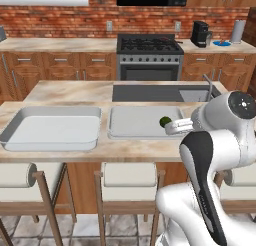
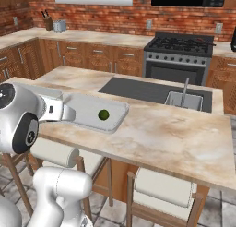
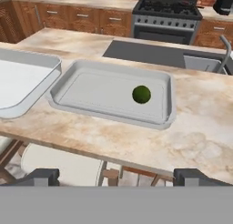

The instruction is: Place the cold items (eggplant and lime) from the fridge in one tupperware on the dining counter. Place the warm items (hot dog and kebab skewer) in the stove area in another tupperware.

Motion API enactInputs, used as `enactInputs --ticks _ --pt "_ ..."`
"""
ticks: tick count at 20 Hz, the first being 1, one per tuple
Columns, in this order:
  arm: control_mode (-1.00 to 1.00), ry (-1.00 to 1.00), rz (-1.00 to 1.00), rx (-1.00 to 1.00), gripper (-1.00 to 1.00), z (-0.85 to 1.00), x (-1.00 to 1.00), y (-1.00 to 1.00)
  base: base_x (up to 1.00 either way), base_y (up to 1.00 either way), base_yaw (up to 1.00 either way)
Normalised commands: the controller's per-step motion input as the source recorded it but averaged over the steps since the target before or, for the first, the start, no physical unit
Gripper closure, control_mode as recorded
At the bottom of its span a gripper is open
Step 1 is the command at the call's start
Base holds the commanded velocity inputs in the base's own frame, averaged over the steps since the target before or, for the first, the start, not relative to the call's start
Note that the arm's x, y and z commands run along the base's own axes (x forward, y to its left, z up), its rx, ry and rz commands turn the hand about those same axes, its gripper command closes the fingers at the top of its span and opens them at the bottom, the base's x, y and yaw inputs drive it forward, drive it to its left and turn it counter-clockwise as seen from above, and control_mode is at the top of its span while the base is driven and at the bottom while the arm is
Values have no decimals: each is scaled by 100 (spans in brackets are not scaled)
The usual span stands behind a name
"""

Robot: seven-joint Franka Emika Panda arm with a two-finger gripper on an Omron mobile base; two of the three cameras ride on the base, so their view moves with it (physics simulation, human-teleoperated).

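The gripper [image 3: 116, 176] hangs with its jaws spread wide apart, the two dark fingertips [image 3: 40, 176] standing at opposite sides of the hand view with nothing between them; it holds nothing and touches nothing. It sits off the near edge of the dining counter [image 3: 200, 127], above the stools [image 3: 59, 161], and looks across that edge at the tupperware.

The lime [image 3: 141, 94] lies ahead of the gripper, well apart from it, on the floor of the shallow grey tupperware [image 3: 109, 114]. It rests in the right half of that container, nearer its right wall than its left. A second, deeper tupperware [image 1: 50, 140] stands just beside it toward the counter's left end, the two rims close together.

In the left base view the lime [image 1: 164, 121] shows just beside the arm's wrist.
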Motion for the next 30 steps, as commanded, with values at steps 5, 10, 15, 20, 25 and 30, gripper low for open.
enactInputs --ticks 5,10,15,20,25,30 --pt "-100 0 0 0 -100 0 0 0 0 0 0" --pt "100 -3 1 -2 -100 -15 -32 6 -17 4 2" --pt "100 0 0 0 -100 0 0 0 -84 57 20" --pt "100 0 0 0 -100 0 0 0 -47 73 51" --pt "100 0 0 0 -100 0 0 0 -17 77 66" --pt "100 0 0 0 -100 0 0 0 -7 73 68"
